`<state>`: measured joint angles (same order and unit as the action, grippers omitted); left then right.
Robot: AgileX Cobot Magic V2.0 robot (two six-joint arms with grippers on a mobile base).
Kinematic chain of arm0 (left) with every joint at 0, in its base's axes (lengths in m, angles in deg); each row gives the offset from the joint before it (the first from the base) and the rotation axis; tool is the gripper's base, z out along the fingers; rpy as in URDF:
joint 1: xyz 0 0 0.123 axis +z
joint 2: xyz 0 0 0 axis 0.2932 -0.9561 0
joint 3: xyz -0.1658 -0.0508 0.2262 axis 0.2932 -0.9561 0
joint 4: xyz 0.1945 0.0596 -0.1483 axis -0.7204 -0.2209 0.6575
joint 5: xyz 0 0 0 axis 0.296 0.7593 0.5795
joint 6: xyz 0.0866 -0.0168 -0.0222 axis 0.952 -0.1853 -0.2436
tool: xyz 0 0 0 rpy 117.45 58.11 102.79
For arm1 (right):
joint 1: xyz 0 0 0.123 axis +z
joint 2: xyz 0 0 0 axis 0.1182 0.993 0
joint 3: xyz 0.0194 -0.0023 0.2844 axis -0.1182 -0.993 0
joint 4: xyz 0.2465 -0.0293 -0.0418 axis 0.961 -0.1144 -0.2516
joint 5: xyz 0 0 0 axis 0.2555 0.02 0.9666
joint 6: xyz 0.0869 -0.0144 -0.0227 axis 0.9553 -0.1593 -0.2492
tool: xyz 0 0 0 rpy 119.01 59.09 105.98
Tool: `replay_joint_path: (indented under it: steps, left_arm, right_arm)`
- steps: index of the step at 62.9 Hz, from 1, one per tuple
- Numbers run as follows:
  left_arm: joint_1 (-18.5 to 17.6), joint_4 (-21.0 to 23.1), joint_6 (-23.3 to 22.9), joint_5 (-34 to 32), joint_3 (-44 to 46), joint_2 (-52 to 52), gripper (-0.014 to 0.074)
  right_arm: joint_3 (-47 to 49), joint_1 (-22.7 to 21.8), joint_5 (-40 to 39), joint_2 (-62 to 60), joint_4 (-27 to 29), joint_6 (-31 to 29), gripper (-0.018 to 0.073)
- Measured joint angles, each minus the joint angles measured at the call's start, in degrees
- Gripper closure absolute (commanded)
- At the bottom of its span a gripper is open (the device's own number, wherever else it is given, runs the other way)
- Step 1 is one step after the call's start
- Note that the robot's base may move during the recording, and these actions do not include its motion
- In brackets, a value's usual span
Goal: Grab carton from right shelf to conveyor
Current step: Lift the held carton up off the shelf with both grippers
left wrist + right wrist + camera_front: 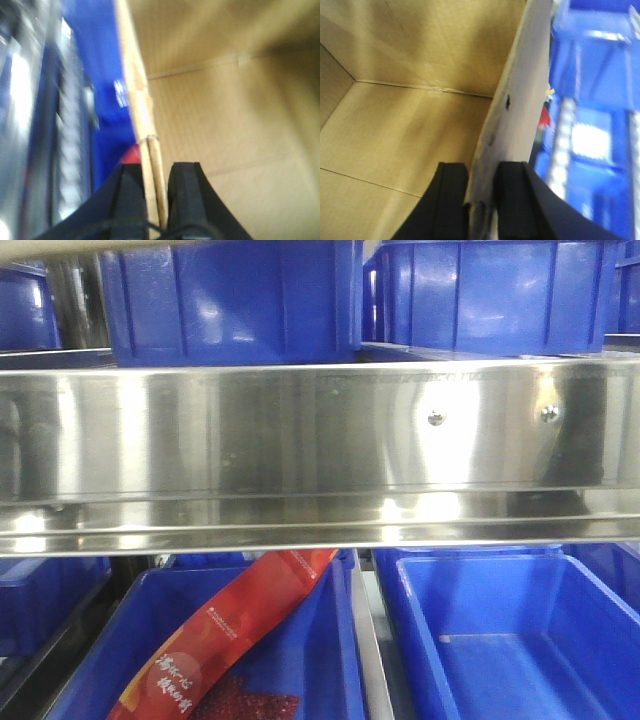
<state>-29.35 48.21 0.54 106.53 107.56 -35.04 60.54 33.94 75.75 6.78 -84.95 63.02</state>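
- The carton shows only its inside, cropped (both wrist views are blurred).
- The left hand and right hand each pinch a carton wall.
- The steel right shelf fills the front view, blue bins below.

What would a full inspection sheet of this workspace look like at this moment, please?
surface: right shelf, a shiny steel front rail with two screw heads; the conveyor is not in view.
job's things: carton, open, its bare brown inside shows in both wrist views; nothing seen inside it.
clutter: red packet lying in the lower left bin.
grippers: left gripper and right gripper each straddle a carton wall, one finger inside and one outside, apparently clamped.
cables: a thin black one across the bottom of the left wrist view.
surroundings: upper bins above the rail, lower right bin below it, all blue plastic.
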Motion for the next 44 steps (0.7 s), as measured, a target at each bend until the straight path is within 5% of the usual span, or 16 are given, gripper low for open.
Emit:
replay_joint_path:
  steps: [23,44]
  left_arm:
    - [-7.55,-1.43,-5.45,1.52,-8.07,8.63,0.0603]
    - [-8.31,-0.51,-6.11,1.98,-8.16,10.49,0.0603]
  right_arm:
    - [-24.82,0.18,-1.2,-16.88,-0.13,-0.11,0.0626]
    - [-34.61,0.3,-6.81,-24.16,0.62,0.33,0.0626]
